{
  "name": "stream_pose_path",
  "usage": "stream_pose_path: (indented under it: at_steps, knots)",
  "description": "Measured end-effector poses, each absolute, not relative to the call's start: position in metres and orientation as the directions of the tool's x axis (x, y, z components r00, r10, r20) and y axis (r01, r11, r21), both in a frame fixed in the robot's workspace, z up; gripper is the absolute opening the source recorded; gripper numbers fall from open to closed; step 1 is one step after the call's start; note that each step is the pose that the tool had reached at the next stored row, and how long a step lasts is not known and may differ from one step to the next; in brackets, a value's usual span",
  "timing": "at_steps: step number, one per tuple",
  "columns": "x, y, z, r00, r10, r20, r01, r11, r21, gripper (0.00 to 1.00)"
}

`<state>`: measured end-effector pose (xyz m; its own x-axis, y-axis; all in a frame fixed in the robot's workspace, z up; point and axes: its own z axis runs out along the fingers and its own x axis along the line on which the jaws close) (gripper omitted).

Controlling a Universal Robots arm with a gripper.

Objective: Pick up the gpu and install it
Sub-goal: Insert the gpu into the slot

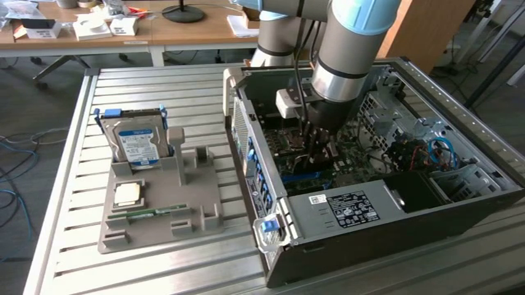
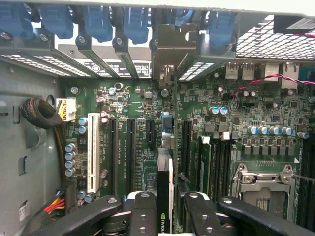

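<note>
GPU [image 2: 164,216] stands on edge inside the open computer case [image 1: 345,246]. It is pinched between the two black fingers [image 2: 142,211] of the gripper [image 2: 170,196], which press on its flat sides. The card runs along the expansion slots of the motherboard [image 2: 133,98]. Its silvery bracket end lies by the rear slot row with the blue latches. Whether its edge is seated in a slot cannot be told.

A slatted metal table [image 1: 164,80] carries everything. Behind it are wooden desks [image 1: 189,31] with boxes and a lamp base, and loose cables lie on the grey floor at the exterior view's left.

The case lies on its side on the table at the exterior view's right, with its open side up. The arm [image 1: 348,55], silver with pale blue joint caps, comes down almost vertically from above into the case. Its wrist points straight down and the gripper [image 1: 316,132] is low over the board.

On the exterior view's left, well apart from the gripper, a grey holder tray [image 1: 189,215] lies flat on the table. A blue-labelled hard drive [image 1: 135,141] stands upright in its far end. A narrow green memory stick [image 1: 152,212] lies in a groove near its front.

In the wrist view a white slot [image 2: 93,152] lies to one side of the card and the metal processor socket [image 2: 261,184] to the other.
</note>
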<state>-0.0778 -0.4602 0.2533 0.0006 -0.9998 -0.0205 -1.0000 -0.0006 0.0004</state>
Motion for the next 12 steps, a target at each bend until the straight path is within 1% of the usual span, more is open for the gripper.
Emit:
stream_pose_path:
  at_steps: [12]
  knots:
    - [-0.0779,-0.4602,0.2533,-0.038,-0.999,-0.020,-0.999,0.038,0.000,0.26]
